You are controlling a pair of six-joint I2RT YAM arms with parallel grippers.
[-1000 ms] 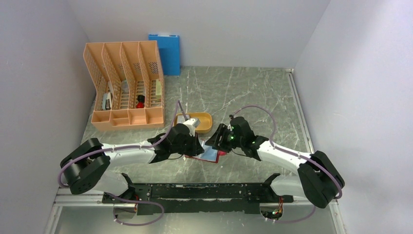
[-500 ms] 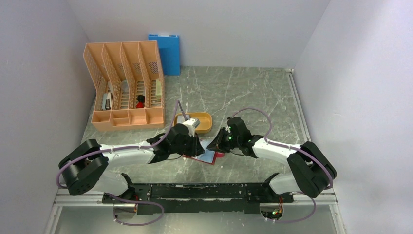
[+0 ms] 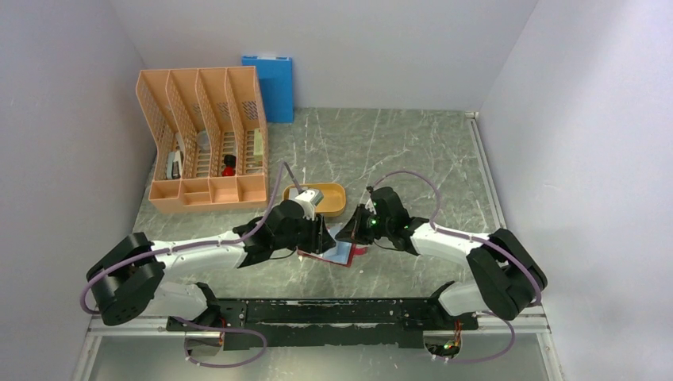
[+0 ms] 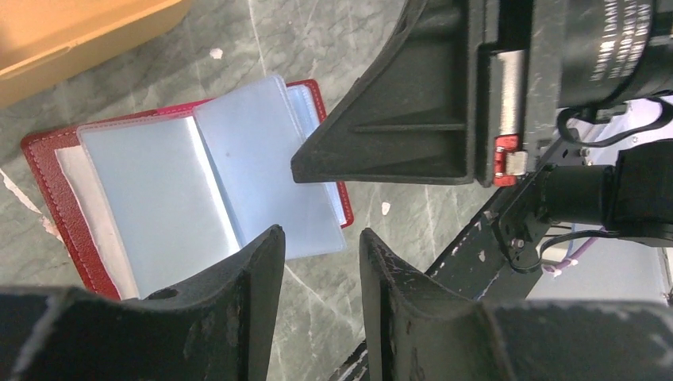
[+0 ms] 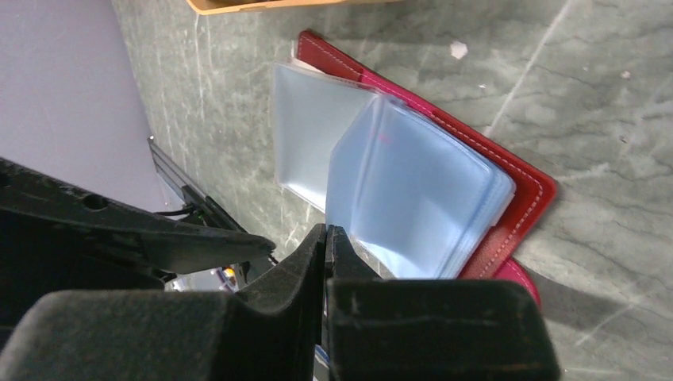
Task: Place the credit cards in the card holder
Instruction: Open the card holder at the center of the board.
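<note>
- The card holder (image 3: 341, 252) lies open on the bench (image 3: 397, 143), about midway between the left and right edges and nearer the near edge than the far one. Its red cover is down and its pale blue pockets face up (image 4: 159, 190).
- It lies just on the near side of the orange tray (image 3: 341, 203), apart from it.
- The left fingers (image 4: 266, 254) are released, with a clear gap between them and nothing in it. They hover over the holder's near edge.
- The right fingers (image 5: 326, 246) are clenched tight together, their tips at the edge of a raised pocket leaf (image 5: 413, 190). I cannot tell whether the leaf is nipped between them.
- From above, the two sets of fingers (image 3: 323, 237) (image 3: 356, 229) meet over the holder from its left and right.
- An orange file rack (image 3: 206, 135) stands along the left edge, towards the far-left corner.
- A blue folder (image 3: 271, 83) leans at the far edge.
</note>
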